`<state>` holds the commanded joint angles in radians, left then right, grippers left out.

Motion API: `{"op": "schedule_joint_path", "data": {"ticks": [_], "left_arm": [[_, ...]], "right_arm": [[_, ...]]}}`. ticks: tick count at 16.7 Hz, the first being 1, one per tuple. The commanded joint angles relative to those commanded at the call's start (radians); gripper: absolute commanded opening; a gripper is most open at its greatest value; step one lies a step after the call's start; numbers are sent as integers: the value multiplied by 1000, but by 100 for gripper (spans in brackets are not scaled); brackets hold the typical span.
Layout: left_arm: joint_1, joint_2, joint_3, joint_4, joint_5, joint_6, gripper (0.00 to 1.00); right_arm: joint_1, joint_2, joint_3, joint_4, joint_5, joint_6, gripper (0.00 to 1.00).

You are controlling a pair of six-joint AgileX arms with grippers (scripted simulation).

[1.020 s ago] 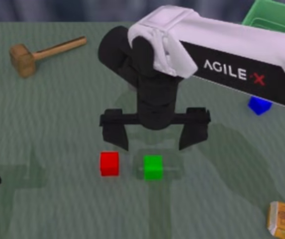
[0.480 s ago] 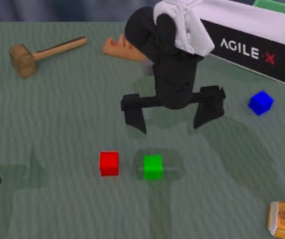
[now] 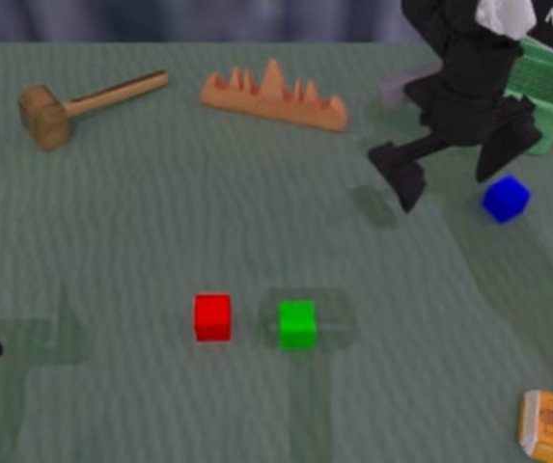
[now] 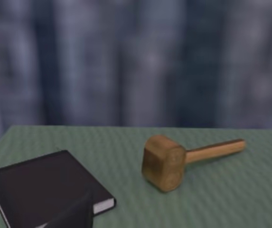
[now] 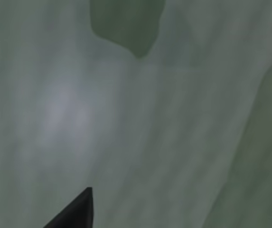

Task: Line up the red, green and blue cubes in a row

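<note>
On the green tabletop (image 3: 112,241), my right hand (image 3: 455,164), wide and empty, has swung from above the green cube (image 3: 297,323) toward the blue cube (image 3: 505,199); red cube (image 3: 212,316) sits beside green, so blue comes next.

The top view looks down on the whole table (image 3: 141,231). The left wrist view sits low, facing the hammer (image 4: 173,161) both views share. The right wrist view faces bare tabletop closely.
</note>
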<state>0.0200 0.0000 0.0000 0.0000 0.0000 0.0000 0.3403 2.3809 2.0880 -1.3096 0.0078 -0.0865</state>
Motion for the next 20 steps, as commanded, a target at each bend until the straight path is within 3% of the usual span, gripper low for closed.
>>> {"op": "schedule_joint_path", "data": {"ticks": [3, 6, 13, 20], "left_arm": [[0, 0, 0, 0, 0, 0, 100], [0, 0, 0, 0, 0, 0, 100], [0, 0, 0, 0, 0, 0, 100], [0, 0, 0, 0, 0, 0, 100]], "right_arm": [[-108, 21, 37, -7, -1, -197, 100], [-177, 28, 61, -6, -2, -301, 100], [-185, 28, 46, 12, -2, -314, 100], [-186, 93, -138, 268, -2, -314, 100]]}}
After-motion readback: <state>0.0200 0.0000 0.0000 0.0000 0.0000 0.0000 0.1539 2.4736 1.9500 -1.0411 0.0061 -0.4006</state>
